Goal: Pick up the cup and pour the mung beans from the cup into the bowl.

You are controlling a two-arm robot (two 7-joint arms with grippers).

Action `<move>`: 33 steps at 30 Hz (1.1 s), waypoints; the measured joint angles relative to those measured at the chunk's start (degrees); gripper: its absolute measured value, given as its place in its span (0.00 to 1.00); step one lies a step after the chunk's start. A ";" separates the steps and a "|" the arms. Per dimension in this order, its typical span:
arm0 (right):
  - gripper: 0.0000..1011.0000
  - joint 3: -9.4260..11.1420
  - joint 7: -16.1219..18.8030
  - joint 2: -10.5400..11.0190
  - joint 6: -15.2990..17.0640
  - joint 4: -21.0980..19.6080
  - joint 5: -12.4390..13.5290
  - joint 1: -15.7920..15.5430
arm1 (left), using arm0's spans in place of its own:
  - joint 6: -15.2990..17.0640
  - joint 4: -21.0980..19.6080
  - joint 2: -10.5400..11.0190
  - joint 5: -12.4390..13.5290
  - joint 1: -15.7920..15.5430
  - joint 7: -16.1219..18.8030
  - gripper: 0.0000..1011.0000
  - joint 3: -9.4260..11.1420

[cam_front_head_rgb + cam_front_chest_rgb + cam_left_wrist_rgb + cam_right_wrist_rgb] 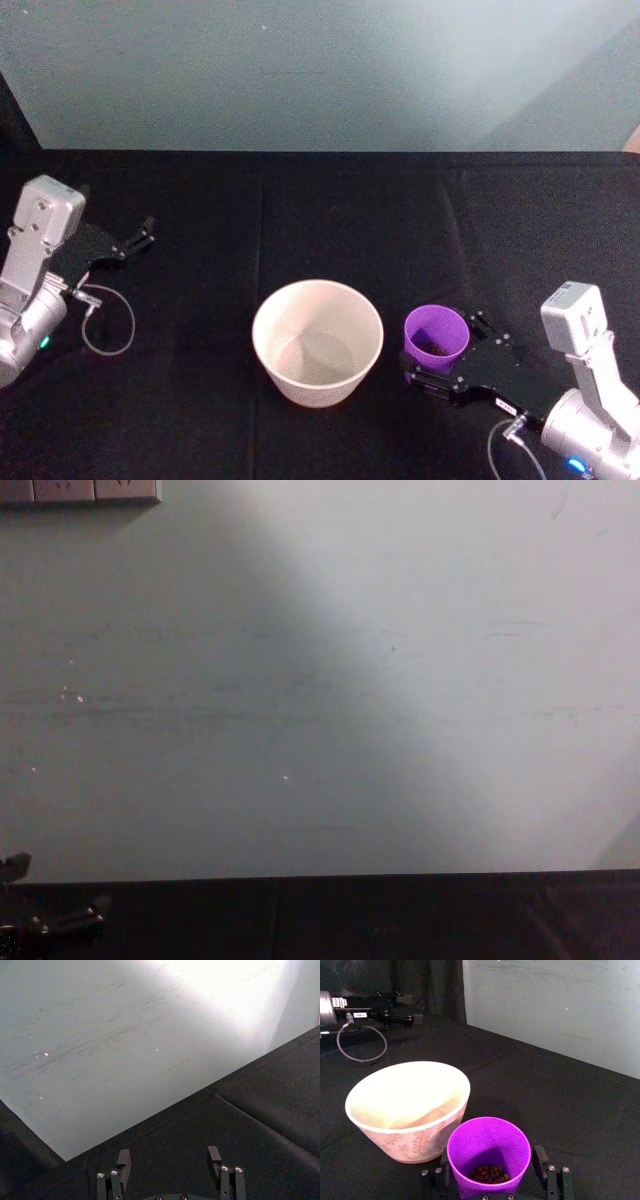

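The purple cup (436, 335) stands upright just to the right of the cream bowl (318, 290) on the black cloth. A small heap of dark mung beans (489, 1174) lies at the cup's bottom. My right gripper (446, 348) reaches in from the lower right, and its two fingers (538, 1159) stand open on opposite sides of the cup (490, 1147). In the right wrist view the bowl (410, 1135) shows a leaf pattern on its wall and nothing inside. My left gripper (143, 233) rests at the table's left, open, with nothing between its fingers (123, 1160).
A grey cable loop (105, 320) lies by the left arm. The black tablecloth (300, 210) runs back to a pale wall (320, 70). The left gripper's fingers (60, 920) poke in at the chest view's lower left corner.
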 joint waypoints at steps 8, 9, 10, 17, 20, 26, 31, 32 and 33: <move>0.99 0.71 0.91 -1.38 0.10 0.62 -0.60 -0.09 | 0.00 0.00 0.00 0.00 0.00 0.00 0.99 0.00; 0.99 0.75 1.00 -1.52 0.12 0.70 -0.69 -0.06 | 0.00 0.00 0.00 0.00 0.00 0.00 0.99 0.00; 0.99 0.80 1.13 -1.67 0.14 0.80 -0.75 -0.04 | 0.00 0.00 0.00 0.00 0.00 0.00 0.99 0.00; 0.99 1.50 1.75 -2.63 0.23 1.07 -1.28 -0.07 | 0.00 0.00 0.00 0.00 0.00 0.00 0.99 0.00; 0.97 1.86 2.01 -3.00 0.37 1.07 -1.54 -0.22 | 0.00 0.00 0.00 0.00 0.00 0.00 0.99 0.00; 0.83 2.54 2.50 -3.68 0.67 1.06 -2.23 -0.36 | 0.00 0.00 0.00 0.00 0.00 0.00 0.99 0.00; 0.74 3.21 2.66 -3.91 1.01 0.44 -2.68 -0.63 | 0.00 0.00 0.00 0.00 0.00 0.00 0.99 0.00; 0.74 3.38 2.66 -3.90 1.05 0.19 -2.73 -0.69 | 0.00 0.00 0.00 0.00 0.00 0.00 0.99 0.00; 0.73 3.51 2.66 -3.87 1.09 -0.06 -2.82 -0.72 | 0.00 0.00 0.00 0.00 0.00 0.00 0.99 0.00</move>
